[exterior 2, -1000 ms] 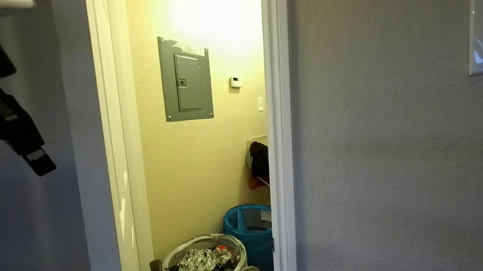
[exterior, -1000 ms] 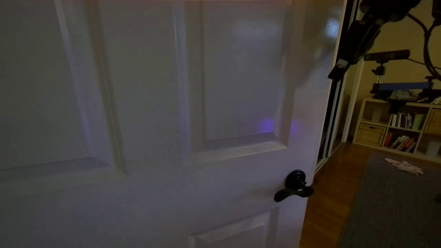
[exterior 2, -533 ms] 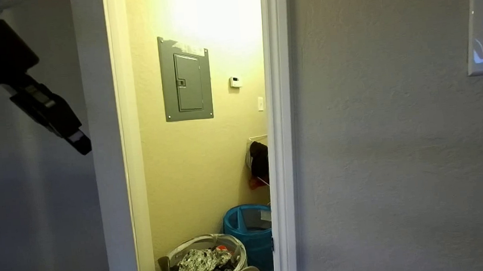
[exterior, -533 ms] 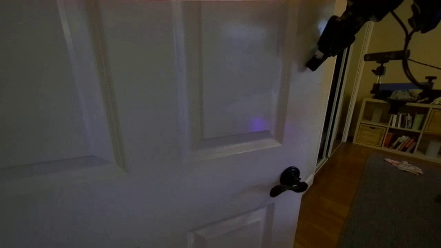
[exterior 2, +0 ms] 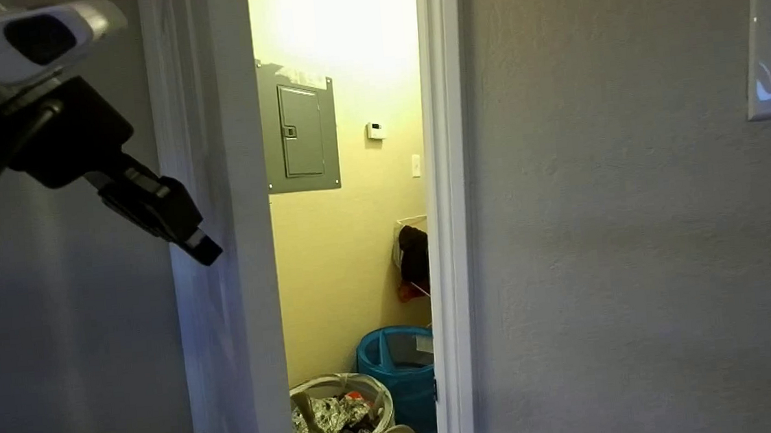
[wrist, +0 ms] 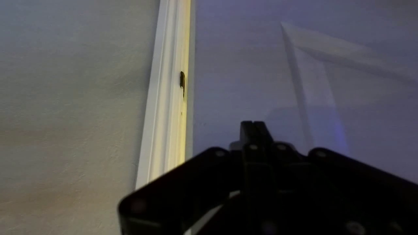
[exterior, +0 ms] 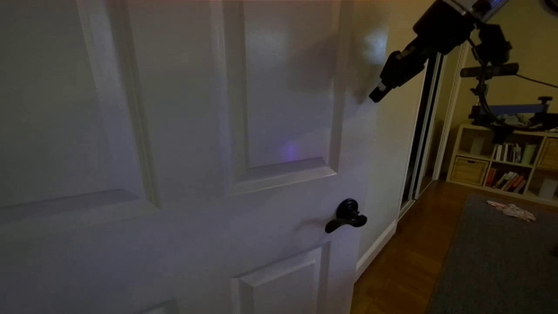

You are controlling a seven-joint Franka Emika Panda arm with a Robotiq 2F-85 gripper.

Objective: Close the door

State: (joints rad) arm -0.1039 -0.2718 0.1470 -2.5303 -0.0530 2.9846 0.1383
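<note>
Push step, I'd say: gripper (wrist: 253,123) pinched together, at or just off the ajar door (exterior: 187,170); next, press it into the frame (wrist: 166,81) until it latches.

One panelled door (exterior: 187,152), two hampers (exterior 2: 398,394)
</note>
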